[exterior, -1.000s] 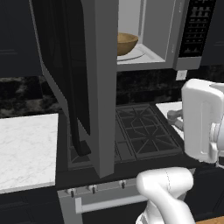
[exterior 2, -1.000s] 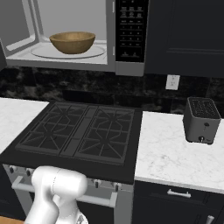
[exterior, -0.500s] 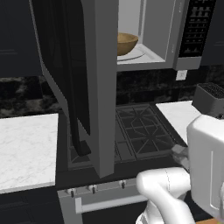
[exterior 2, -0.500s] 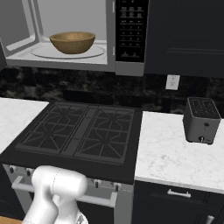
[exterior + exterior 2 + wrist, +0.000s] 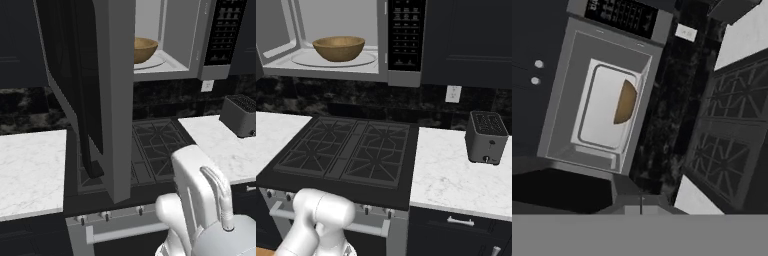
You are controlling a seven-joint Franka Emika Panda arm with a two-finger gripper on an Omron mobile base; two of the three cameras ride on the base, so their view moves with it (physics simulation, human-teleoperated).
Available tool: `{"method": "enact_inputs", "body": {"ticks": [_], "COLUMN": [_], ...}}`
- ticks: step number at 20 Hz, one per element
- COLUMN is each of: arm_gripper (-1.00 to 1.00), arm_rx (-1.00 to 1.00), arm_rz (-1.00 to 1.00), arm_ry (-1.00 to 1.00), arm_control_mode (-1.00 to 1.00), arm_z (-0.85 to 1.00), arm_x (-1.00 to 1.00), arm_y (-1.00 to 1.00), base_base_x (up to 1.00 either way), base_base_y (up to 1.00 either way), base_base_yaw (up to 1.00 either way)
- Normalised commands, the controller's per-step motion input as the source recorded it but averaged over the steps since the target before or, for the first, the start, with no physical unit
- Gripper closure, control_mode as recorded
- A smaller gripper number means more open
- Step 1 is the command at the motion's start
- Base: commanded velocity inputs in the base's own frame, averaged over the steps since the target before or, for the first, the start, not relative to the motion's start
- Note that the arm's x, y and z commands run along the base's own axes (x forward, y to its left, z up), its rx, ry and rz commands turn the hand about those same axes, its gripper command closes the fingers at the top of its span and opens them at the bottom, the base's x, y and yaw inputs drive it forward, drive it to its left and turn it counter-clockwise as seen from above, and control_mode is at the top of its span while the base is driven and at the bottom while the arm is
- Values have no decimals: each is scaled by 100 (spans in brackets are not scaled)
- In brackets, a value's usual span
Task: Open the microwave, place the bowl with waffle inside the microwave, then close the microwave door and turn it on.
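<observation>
The microwave (image 5: 286,30) hangs above the stove with the microwave door (image 5: 112,100) swung wide open to the left, its dark handle bar (image 5: 90,150) facing me. The brown wooden bowl (image 5: 339,48) rests on the glass turntable inside, and shows too in the left base view (image 5: 144,49) and the hand view (image 5: 626,102). The waffle is hidden below the bowl's rim. My gripper (image 5: 641,205) is shut on nothing, its tips pressed together, well back from the microwave (image 5: 577,85). The black button panel (image 5: 404,32) sits right of the cavity.
A black gas stove (image 5: 351,150) lies under the microwave, with white marble counters (image 5: 451,170) on both sides. A small dark toaster (image 5: 486,136) stands on the right counter below a wall outlet (image 5: 453,93). The open door juts out over the stove's left half.
The arm's white upper link has sunk lower and drawn back toward the base in the left base view. Bowl, door and stove have not moved.
</observation>
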Motion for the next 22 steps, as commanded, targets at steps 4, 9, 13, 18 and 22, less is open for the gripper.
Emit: {"method": "enact_inputs", "body": {"ticks": [4, 9, 13, 18, 22], "arm_gripper": [100, 100, 100, 100, 100], "arm_rx": [-6, -6, -8, -15, -14], "arm_rz": [-20, -17, -25, -31, -29], "arm_ry": [-13, -9, 0, 0, 0], "arm_control_mode": [-100, -100, -100, -100, -100], "arm_z": [-18, -21, -29, -44, -44], "arm_x": [-6, 4, 74, 100, 100], "arm_y": [68, 77, 71, 73, 67], "base_base_x": [0, 0, 0, 0, 0], "base_base_y": [0, 0, 0, 0, 0], "base_base_yaw": [0, 0, 0, 0, 0]}}
